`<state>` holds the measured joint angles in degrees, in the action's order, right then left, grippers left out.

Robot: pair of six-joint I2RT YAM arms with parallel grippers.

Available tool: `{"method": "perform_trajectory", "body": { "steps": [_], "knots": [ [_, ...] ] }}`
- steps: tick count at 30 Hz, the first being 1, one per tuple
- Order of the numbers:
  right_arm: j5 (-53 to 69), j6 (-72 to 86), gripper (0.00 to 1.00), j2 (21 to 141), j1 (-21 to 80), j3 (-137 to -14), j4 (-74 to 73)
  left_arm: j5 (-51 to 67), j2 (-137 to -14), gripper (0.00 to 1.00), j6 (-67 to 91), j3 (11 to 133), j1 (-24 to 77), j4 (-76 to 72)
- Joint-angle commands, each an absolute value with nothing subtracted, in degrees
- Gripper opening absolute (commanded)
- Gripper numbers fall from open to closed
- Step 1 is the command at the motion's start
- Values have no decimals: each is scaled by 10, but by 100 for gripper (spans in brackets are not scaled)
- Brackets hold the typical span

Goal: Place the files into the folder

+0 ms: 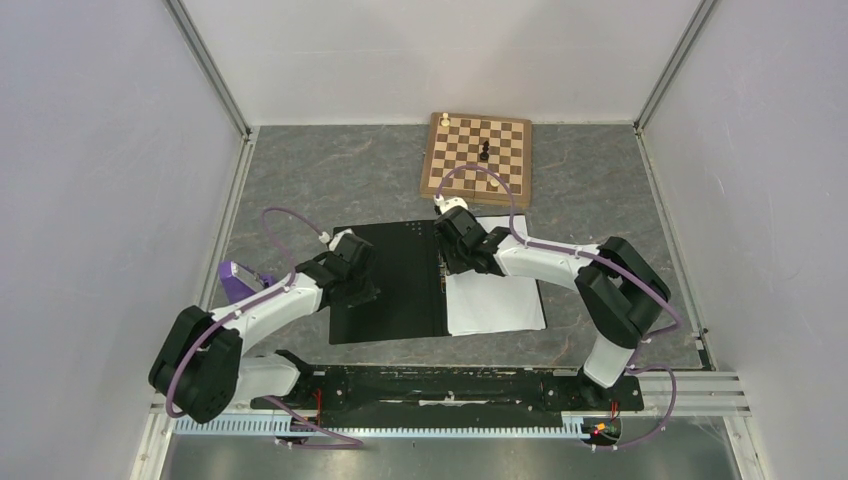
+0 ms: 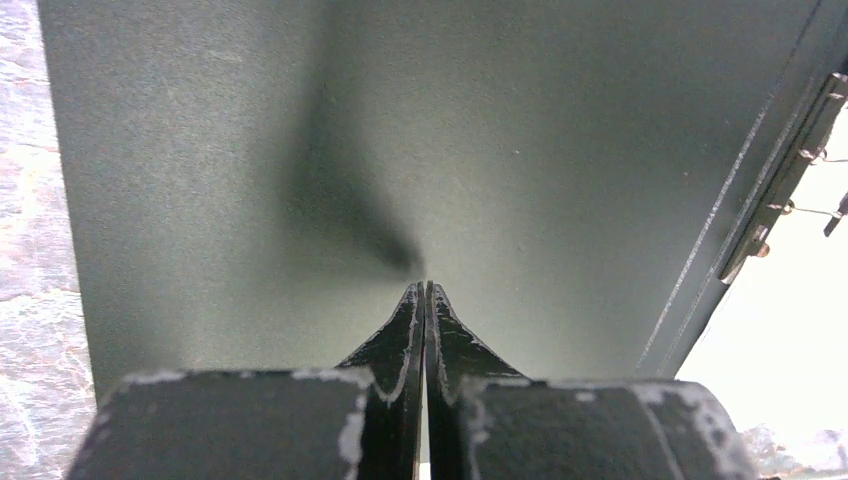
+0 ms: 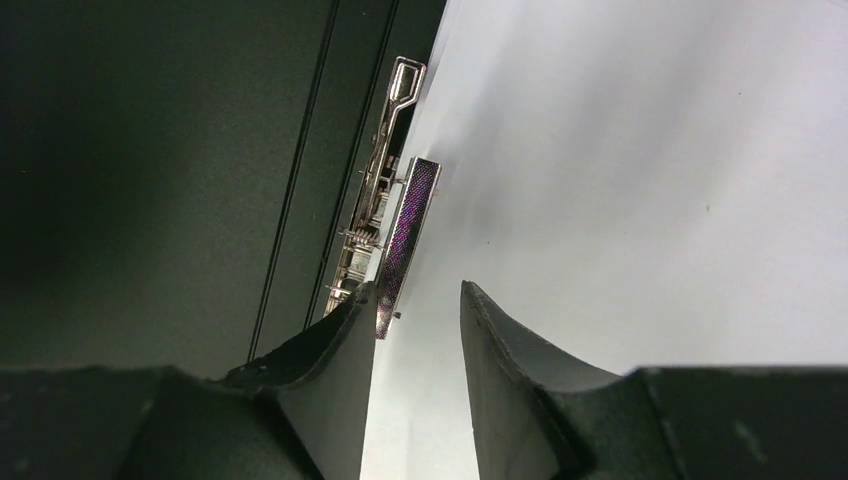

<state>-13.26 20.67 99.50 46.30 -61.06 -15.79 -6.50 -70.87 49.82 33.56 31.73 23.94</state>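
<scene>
Nearest in, the left hand (image 2: 425, 285) is pinched fully closed, tips down on the black inside of the open folder (image 2: 250, 150), which lies flat on the surface. That should pin the cover nicely. The files (image 1: 495, 305) sit on the folder's right half, edge up against the metal clip (image 3: 385, 200). The right hand (image 3: 415, 290) is at that clip, jaws at a narrowish gap, nothing gripped that I can see. I'd get the sheet edges fully under the clip before closing it, slowly, so the paper doesn't buckle. The chessboard (image 1: 478, 158) further back is almost touching the folder.
</scene>
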Motion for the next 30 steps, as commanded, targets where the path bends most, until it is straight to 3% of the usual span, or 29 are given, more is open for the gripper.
{"method": "perform_trajectory", "body": {
  "steps": [1, 30],
  "knots": [
    [-143, 217, 38, 999, 470, -631, -153, -104, -724, 2, 523, 341, 312, 240],
    [-106, 237, 24, 981, 477, -571, -112, -131, -762, 2, 521, 357, 305, 243]
  ]
}}
